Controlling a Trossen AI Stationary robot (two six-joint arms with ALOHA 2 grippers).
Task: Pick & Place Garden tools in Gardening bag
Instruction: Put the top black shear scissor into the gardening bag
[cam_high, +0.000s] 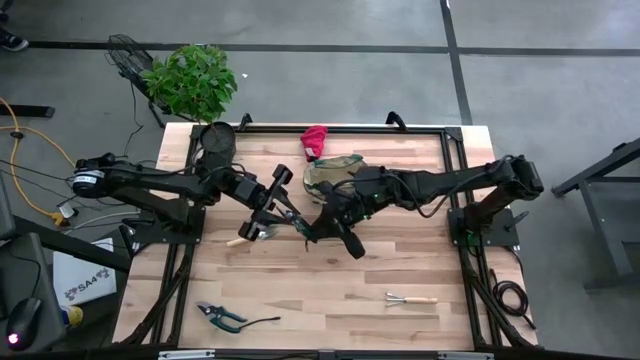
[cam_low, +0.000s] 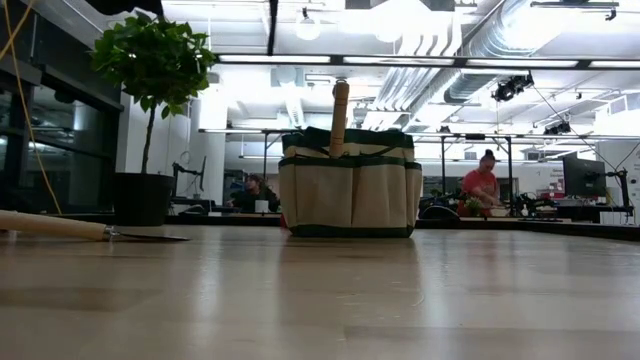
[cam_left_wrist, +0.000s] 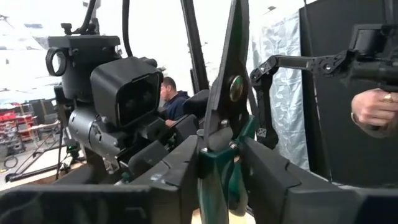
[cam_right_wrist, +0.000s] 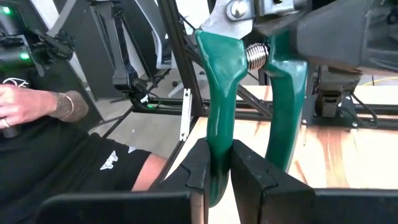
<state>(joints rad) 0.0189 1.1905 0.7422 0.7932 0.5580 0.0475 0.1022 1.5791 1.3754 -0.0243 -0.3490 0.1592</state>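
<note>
Above the middle of the wooden table (cam_high: 400, 260) the two grippers meet, and both are on the same tool: green-handled shears (cam_left_wrist: 225, 124).

The right gripper (cam_right_wrist: 216, 168) has its jaws almost together. One green handle of the shears is pressed between its two dark fingers (cam_right_wrist: 249, 174), and the other handle stands free just beside them, with a small metal spring between the two handles.

The left gripper (cam_left_wrist: 219, 168) has its jaws narrow as well. Its fingers (cam_left_wrist: 180, 174) sit on both sides of the shears near the pivot, where the green handles begin, and the dark blades rise straight up between them. From this view the fingers seem to touch the tool, but I cannot tell how firmly they press.

The gardening bag (cam_low: 350, 182) stands upright at the far side of the table, just behind the right arm, and a wooden handle (cam_low: 339, 118) sticks up out of its mouth. The red glove (cam_high: 314, 141) lies beside the bag at the far edge. A trowel (cam_high: 252, 233) lies on the table under the left gripper. The mini rake (cam_high: 411, 298) and a second pair of pruners (cam_high: 222, 316) lie near the front edge, well apart from each other.
</note>
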